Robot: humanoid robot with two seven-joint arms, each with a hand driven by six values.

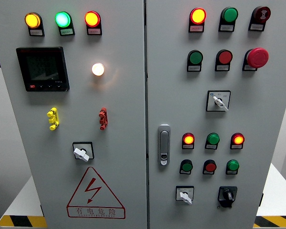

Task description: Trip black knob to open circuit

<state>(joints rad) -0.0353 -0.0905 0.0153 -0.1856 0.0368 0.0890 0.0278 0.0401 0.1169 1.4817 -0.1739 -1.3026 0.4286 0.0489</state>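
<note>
Cabinet: a grey electrical control cabinet (124, 105) with two doors is seen head-on, filling the head view.
Black knob: a black rotary knob (227, 194) is mounted at the lower right of the right door, on a black square plate, just right of a white-handled selector switch (184, 195).
Knob position: its pointer is seen roughly upright, tilted slightly to the left.
Left hand: not seen in the view, so its state cannot be told.
Right hand: not seen in the view, so its state cannot be told.
Left door, top row: a lit amber lamp (32, 20), a lit green lamp (63, 19) and a lit red-orange lamp (92, 18) are set side by side.
Left door, middle: a black digital meter (42, 68) is mounted beside a glowing white lamp (98, 69); below them a yellow connector (53, 119) and a red connector (103, 118) are fixed.
Left door, lower: a white-handled switch (82, 152) is placed above a red triangular warning sign (95, 194).
Right door, upper: a lit red lamp (198, 16), a green button (229, 15) and a red mushroom emergency stop (257, 57) are seen.
Right door, centre: an upper selector switch (219, 101) is mounted above rows of small lamps and buttons.
Door latch: a silver handle (164, 144) is fitted at the left edge of the right door.
</note>
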